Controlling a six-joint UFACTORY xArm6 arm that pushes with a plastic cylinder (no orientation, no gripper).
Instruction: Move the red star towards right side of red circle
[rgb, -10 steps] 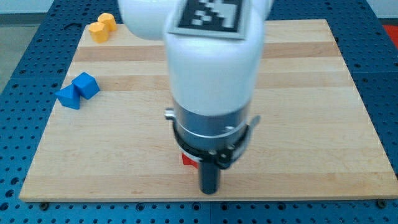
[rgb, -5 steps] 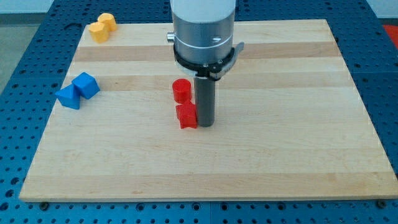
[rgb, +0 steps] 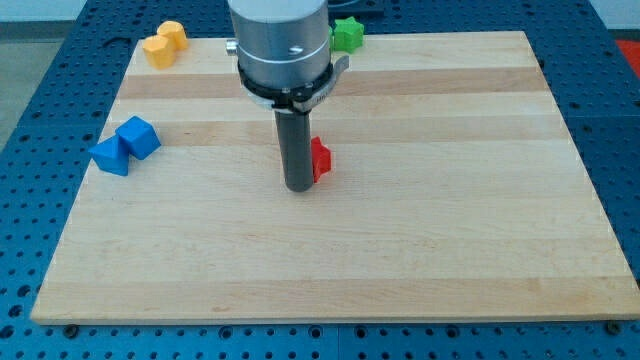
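no fingers, just my tip planted on the wooden board, touching a red block on the view's right.

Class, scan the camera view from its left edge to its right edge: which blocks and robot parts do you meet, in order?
Blue blocks → yellow blocks → my tip → red block, right against the rod → green block. Only one red block shows.
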